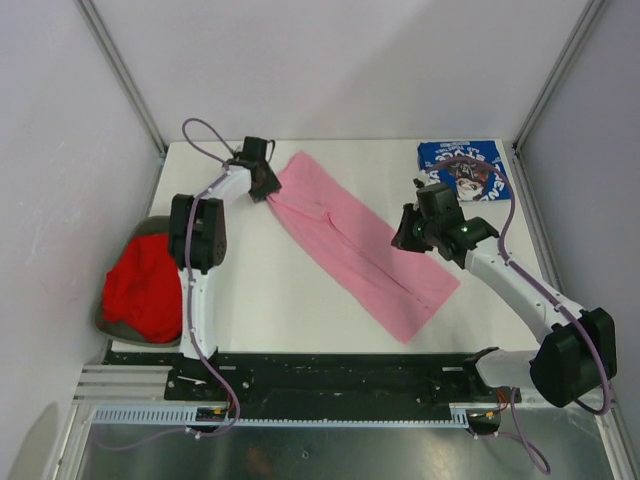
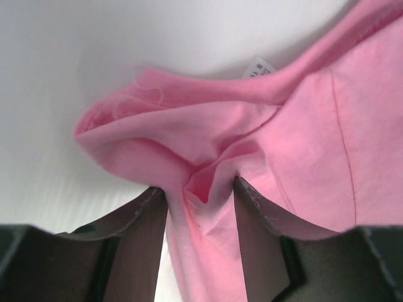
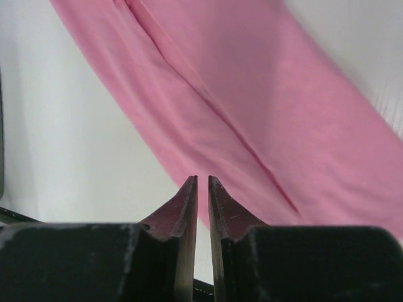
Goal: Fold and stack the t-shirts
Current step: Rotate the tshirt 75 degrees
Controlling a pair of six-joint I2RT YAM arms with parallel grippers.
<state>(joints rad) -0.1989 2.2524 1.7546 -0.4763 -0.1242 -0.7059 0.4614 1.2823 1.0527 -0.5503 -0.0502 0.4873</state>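
Observation:
The light pink t-shirt (image 1: 350, 240) lies as a long folded strip running diagonally across the table. My left gripper (image 1: 268, 190) is at its far left end, part open around a bunched fold of the pink cloth (image 2: 302, 145), which passes between the jaws (image 2: 200, 195). My right gripper (image 1: 403, 235) hovers over the strip's right part, shut and empty; in the right wrist view (image 3: 202, 182) the pink shirt (image 3: 252, 94) lies below and ahead of it. The royal blue printed t-shirt (image 1: 465, 168) lies folded at the back right corner. The red t-shirt (image 1: 145, 285) is bunched up at the left.
The red shirt sits in a grey oval bin (image 1: 150, 226) off the table's left edge. A white label (image 2: 258, 66) shows at the pink shirt's edge. White walls with metal posts enclose the table on three sides.

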